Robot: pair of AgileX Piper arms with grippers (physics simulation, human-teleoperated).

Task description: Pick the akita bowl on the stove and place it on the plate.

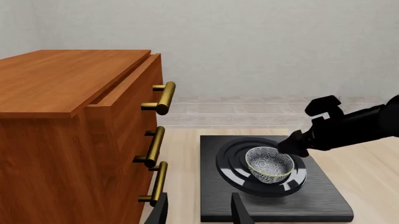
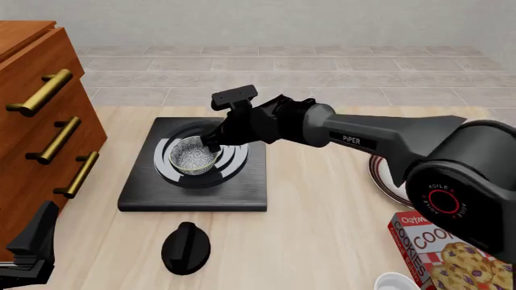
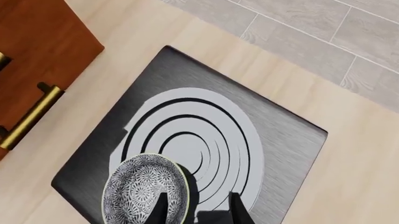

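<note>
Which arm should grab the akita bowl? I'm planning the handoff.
Right: its gripper is already at the akita bowl on the stove, jaws straddling the rim. The left gripper sits farther away.

Bright even light, sharp renders, soft shadows

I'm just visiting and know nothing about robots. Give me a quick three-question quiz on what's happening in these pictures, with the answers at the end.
1. True or false: the akita bowl sits on the stove, on its burner rings.
2. Which arm reaches to the bowl? A) left B) right C) both
3. Fill in: the plate lies on the table's ____ side in the front view, partly hidden behind the right arm.

Key
1. True.
2. B. The right gripper is at the bowl's rim, one finger inside and one outside, not yet closed on it; the left gripper hangs near the wooden drawers, open.
3. Right.
</note>
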